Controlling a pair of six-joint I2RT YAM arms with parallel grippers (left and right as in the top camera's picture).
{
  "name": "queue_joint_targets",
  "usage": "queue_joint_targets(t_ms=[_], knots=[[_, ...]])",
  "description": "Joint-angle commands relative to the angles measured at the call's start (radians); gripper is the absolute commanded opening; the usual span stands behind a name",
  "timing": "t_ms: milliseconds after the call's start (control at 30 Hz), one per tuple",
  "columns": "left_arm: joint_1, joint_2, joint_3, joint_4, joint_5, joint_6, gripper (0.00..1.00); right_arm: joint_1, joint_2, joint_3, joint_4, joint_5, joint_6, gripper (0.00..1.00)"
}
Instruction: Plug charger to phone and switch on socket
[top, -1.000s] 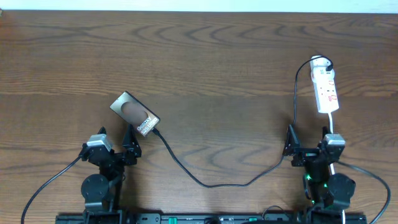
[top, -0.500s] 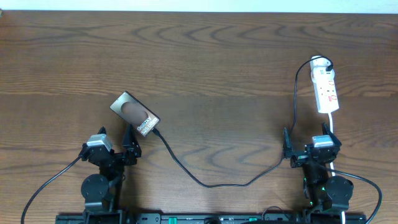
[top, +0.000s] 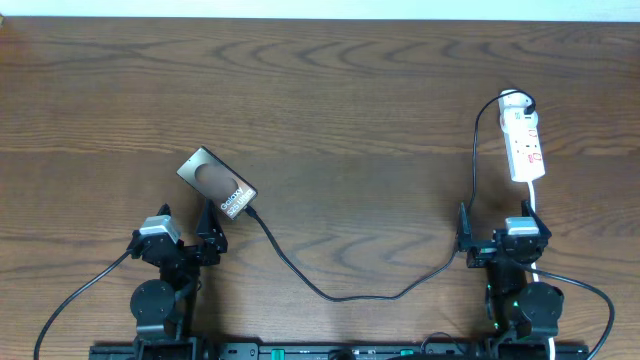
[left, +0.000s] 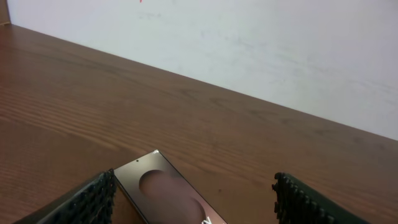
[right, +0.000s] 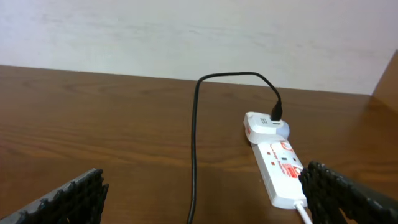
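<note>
The brown-bronze phone (top: 216, 183) lies flat at the table's left, tilted, with white lettering at its lower right end. The black charger cable (top: 340, 295) runs from that end in a curve across to the black plug in the white socket strip (top: 524, 145) at the right. The cable's tip touches the phone's lower corner (top: 252, 211). My left gripper (top: 185, 228) is open just below the phone (left: 171, 196). My right gripper (top: 495, 228) is open below the strip, with the cable (right: 193, 155) and the socket strip (right: 280, 162) ahead of its fingers.
The strip's white cord (top: 535, 205) runs down past my right gripper. A white wall (left: 249, 43) stands behind the table's far edge. Black arm cables trail off both grippers toward the front edge.
The right gripper has shifted slightly left and away from the strip's cord, then settled. The left arm, phone and cable have not moved.
</note>
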Motion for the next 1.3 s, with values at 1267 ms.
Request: queue_joint_targets(t_ms=[1267], knots=[[-0.004,-0.007,-0.018,-0.032,0.006,0.014,0.79,0.022,-0.008,-0.002,-0.003,0.055,0.063,0.99]])
